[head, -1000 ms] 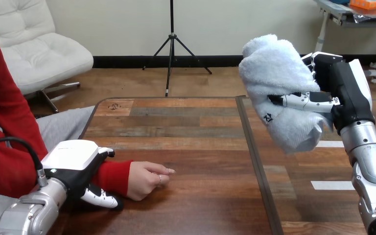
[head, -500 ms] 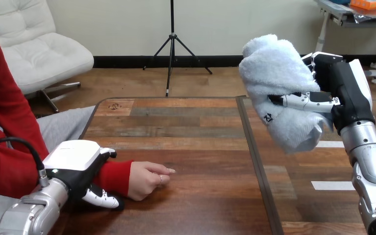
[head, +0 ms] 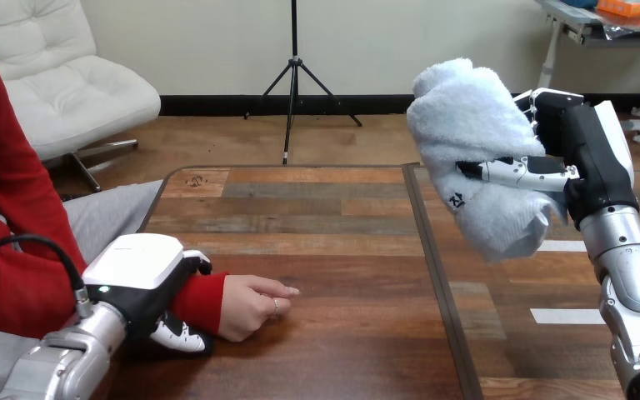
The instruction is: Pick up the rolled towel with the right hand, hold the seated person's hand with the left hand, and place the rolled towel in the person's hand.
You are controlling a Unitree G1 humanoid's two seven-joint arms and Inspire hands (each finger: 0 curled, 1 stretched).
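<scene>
Right hand (head: 590,158): raised above the table (head: 325,225), at the view's right. Fingers (head: 521,172) closed across the middle of the rolled towel (head: 475,125) and pressing it back against the palm. A firm grasp.

Rolled towel: white and fluffy, held off the table in the air. It stands on a slant. One end bulges up and left above the fingers, and the other hangs down and right below them.

Writing: one small dark mark (head: 457,200) on the towel, just below and left of the fingertips. Too small to make out.

Left hand (head: 137,279): low at the view's left, white back uppermost. Fingers curled round the person's wrist, which is covered by a red sleeve (head: 200,298). One fingertip (head: 198,262) hooks over the far side of the cuff. Another black-and-white digit (head: 177,335) shows under its near side.

Person's hand (head: 250,307): sticks out of the cuff just right of the left hand's fingers. It rests on the table, loosely curled, knuckles up.

Spacing: the towel and the right hand's fingers are well apart from the person's hand, up and to the right across a dark strip (head: 430,258) in the tabletop. Two white strips (head: 562,315) lie on the wood below the right forearm.
</scene>
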